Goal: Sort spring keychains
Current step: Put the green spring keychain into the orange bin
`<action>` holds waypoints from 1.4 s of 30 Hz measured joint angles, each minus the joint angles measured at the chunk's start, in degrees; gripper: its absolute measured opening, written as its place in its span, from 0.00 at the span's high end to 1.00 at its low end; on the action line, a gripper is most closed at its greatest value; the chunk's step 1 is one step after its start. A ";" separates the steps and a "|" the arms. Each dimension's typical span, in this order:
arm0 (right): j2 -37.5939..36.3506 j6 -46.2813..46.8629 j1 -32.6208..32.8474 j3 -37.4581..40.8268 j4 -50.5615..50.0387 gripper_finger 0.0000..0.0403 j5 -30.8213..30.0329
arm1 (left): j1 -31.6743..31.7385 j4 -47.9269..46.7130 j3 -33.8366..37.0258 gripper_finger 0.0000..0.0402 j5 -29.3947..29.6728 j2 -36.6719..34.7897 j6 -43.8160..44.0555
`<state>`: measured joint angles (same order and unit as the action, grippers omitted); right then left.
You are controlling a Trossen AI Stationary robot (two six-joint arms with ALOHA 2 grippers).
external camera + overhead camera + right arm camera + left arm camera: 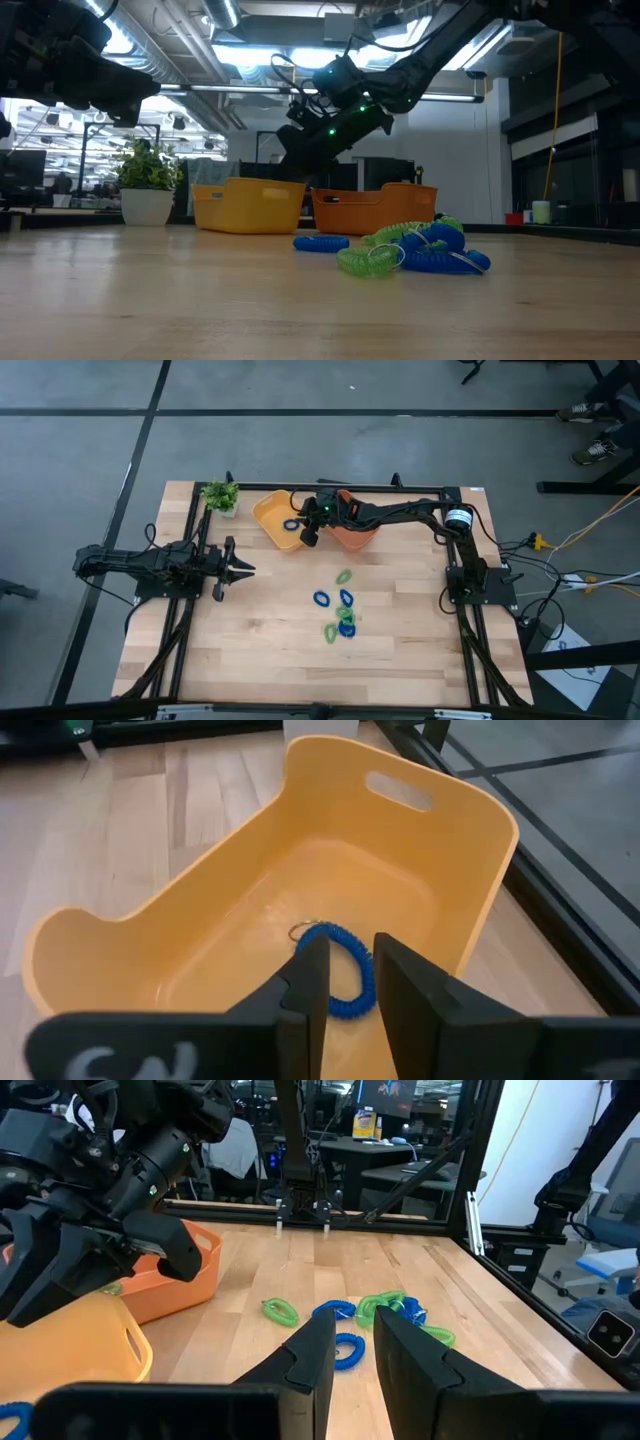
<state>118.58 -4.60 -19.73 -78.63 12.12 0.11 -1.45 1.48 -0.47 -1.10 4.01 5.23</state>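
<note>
The right arm stretches out long and low, its right hand (309, 532) poised over the yellow tray (270, 512), fingers slightly parted, gripping nothing. One blue keychain (340, 970) lies inside that tray; the remaining spring keychains (340, 612) cluster mid-desk (260, 650), well away from it.

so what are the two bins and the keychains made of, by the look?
Yellow bin: probably molded plastic, smooth satin walls with a cut-out handle. Orange bin: apparently the same. Spring keychains: coiled glossy plastic, blue and green, at least one on a metal ring.
</note>
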 joint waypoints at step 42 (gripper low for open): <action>-0.28 -2.11 15.31 -25.42 -58.92 0.79 9.13 | 0.00 -0.01 0.00 0.83 0.00 0.00 0.00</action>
<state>118.30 -6.71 -4.42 -104.05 -46.81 9.24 -1.45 1.47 -0.47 -1.10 4.01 5.23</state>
